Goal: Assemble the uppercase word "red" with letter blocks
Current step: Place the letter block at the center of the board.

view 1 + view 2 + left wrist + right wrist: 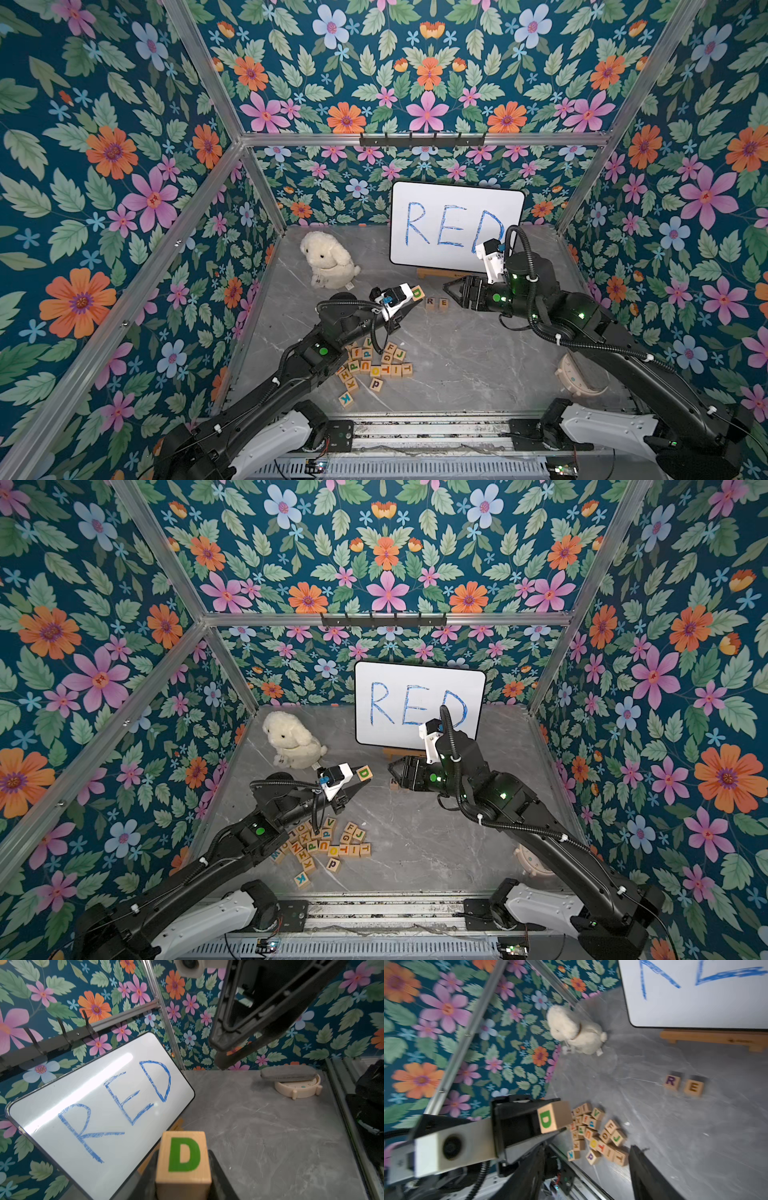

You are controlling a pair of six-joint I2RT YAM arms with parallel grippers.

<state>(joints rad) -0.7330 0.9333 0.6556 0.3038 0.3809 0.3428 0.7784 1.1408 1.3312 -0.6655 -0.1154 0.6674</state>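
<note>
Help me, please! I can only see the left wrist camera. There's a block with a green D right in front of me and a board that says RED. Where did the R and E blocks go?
Observer: The R block and the E block sit side by side on the table, R first, in front of the board's wooden stand.
Operator: Is my D near them?
Observer: No, it's held high above the table. In a top view the D block only looks right next to the R, on the side away from the E.
Operator: Are there more letters anywhere?
Observer: A pile of spare letter blocks lies nearer the robot's base, partly under the left arm.
</note>
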